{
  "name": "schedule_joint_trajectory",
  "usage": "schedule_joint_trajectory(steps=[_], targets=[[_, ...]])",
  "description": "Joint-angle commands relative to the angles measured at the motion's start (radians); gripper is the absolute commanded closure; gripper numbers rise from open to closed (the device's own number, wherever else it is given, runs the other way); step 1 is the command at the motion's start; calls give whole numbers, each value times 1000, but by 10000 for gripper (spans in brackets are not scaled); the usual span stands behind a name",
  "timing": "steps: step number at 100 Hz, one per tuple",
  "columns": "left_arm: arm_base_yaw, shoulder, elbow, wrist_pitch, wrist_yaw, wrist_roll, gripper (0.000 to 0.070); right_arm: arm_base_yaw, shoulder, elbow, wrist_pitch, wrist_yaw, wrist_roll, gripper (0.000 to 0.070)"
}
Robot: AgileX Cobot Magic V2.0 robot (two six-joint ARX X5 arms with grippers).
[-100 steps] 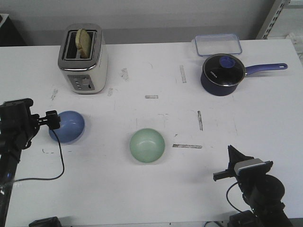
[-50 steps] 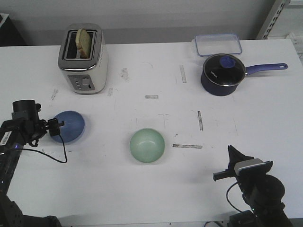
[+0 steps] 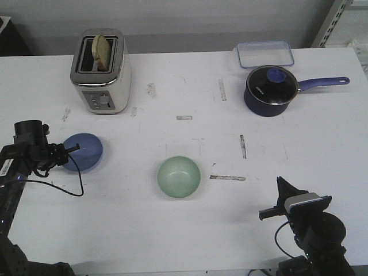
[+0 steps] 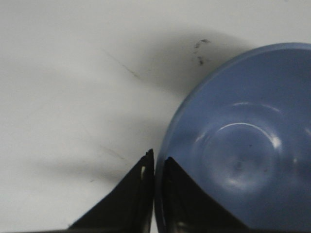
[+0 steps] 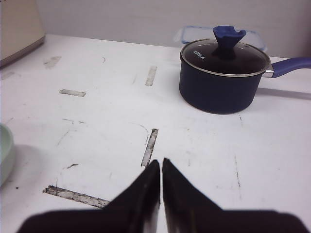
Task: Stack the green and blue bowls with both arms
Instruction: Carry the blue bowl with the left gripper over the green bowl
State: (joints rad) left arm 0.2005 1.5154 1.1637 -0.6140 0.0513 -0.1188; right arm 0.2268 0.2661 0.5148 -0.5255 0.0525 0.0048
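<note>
Left arm's black fingers (image 4: 154,194) clamped on rim of light periwinkle blue round bowl (image 3: 84,152) at bench (image 3: 184,230) left, pale mint green smooth bowl (image 3: 179,176) centre, right arm's fingers (image 5: 160,187) together, near edge, holding nothing.

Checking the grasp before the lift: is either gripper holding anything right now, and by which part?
The left gripper is pinched on the blue bowl at its rim, one finger inside and one outside. The right gripper is shut on nothing.
</note>
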Motion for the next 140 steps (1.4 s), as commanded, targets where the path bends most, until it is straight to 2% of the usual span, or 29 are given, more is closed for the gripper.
schedule_joint_trajectory(steps=[1,7,19,35,43,57,73,95,111,140], targets=[[2,2,65,-13,50,-8,700,1,4,0,13,1,-2,700],[-3,-6,119,-43,85,-15,700,1,4,0,13,1,-2,700],[-30,-42,222,-91,92,-33,700,1,4,0,13,1,-1,700],[-114,-118,339,-100,141,-54,700,1,4,0,13,1,-2,700],[-189,-153,370,-94,145,-85,700,1,4,-4,17,1,-2,700],[-360,-182,377,-105,145,-85,700,1,11,-7,19,1,-1,700],[-576,-155,377,-175,145,-84,700,1,11,-7,22,1,-1,700],[-770,-40,377,-244,145,-37,700,1,11,-7,23,1,-1,700],[-825,55,377,-243,143,-13,700,1,11,-7,23,1,-1,700],[-828,156,377,-206,132,-13,700,1,11,-7,23,1,-1,700]])
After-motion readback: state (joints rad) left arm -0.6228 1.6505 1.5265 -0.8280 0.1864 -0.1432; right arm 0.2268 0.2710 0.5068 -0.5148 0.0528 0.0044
